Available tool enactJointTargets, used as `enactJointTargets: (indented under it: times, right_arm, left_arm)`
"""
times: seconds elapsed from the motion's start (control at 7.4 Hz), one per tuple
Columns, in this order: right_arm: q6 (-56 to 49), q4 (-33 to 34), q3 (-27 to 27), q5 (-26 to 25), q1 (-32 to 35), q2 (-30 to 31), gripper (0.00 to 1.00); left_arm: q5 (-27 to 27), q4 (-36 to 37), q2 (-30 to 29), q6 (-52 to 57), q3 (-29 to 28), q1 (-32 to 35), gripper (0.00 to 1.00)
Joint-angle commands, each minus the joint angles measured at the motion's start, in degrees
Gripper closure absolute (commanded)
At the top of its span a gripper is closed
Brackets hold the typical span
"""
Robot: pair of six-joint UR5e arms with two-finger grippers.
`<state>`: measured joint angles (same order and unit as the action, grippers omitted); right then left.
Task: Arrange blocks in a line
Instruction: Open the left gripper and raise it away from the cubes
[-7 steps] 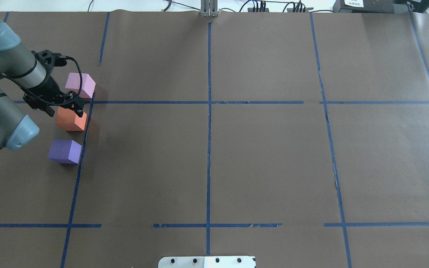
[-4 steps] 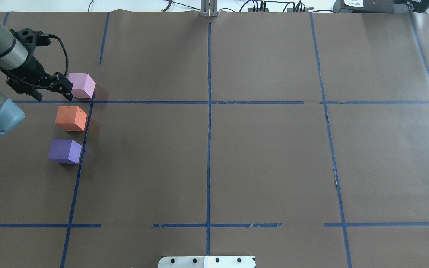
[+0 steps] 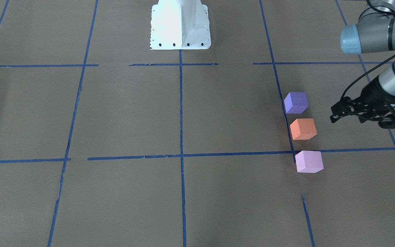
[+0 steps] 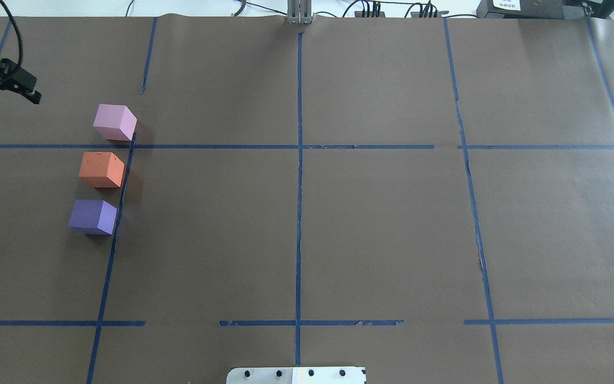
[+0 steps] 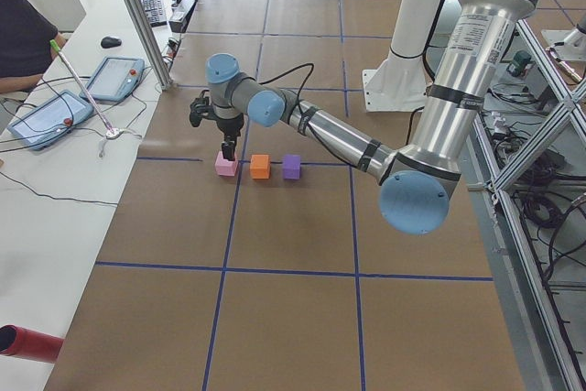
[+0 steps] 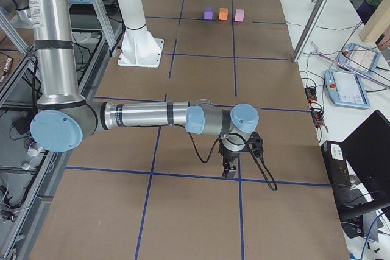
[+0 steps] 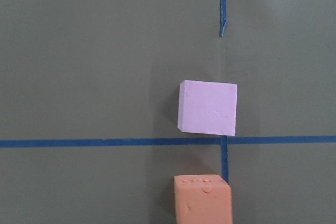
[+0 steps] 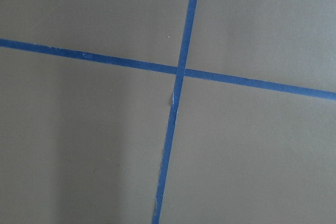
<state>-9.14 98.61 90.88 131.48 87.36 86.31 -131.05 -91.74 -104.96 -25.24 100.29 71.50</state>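
Observation:
Three cubes stand in a row along a blue tape line at the table's left: pale pink (image 4: 115, 122), orange (image 4: 102, 169) and dark purple (image 4: 93, 216), with small gaps between them. They also show in the front view as purple (image 3: 296, 102), orange (image 3: 303, 129) and pink (image 3: 309, 161). My left gripper (image 4: 11, 97) is open and empty. It is raised and lies off to the far left of the pink cube. The left wrist view shows the pink cube (image 7: 207, 107) and the orange cube's top (image 7: 202, 200). My right gripper (image 6: 230, 172) hangs well above the table at the far end. I cannot tell whether it is open or shut.
The white base plate (image 4: 296, 375) sits at the near middle edge. Blue tape lines (image 4: 299, 160) divide the brown table cover into a grid. The right wrist view shows only a tape crossing (image 8: 180, 71). A side bench holds tablets (image 5: 46, 118), and a person sits there.
My left gripper has drawn back from over the orange cube, past the pink one, to the far left edge of the overhead view. The three cubes have not moved.

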Motion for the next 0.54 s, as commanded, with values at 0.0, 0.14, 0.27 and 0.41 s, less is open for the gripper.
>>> enactJointTargets:
  times: [0.0, 0.14, 0.27, 0.41]
  right_arm:
    - [0.0, 0.0, 0.0, 0.0, 0.0, 0.0, 0.0]
    - [0.0, 0.0, 0.0, 0.0, 0.0, 0.0, 0.0]
    - [0.0, 0.0, 0.0, 0.0, 0.0, 0.0, 0.0]
    - [0.0, 0.0, 0.0, 0.0, 0.0, 0.0, 0.0]
  left_arm:
    - [1.1, -0.6, 6.5, 19.4, -1.1, 7.0, 0.0]
    - [1.0, -1.0, 9.1, 20.9, -1.5, 7.9, 0.0]
    - [0.6, -3.7, 12.4, 21.1, -1.5, 10.6, 0.0]
    - [0.3, -9.2, 16.2, 20.9, -2.2, 11.8, 0.0]
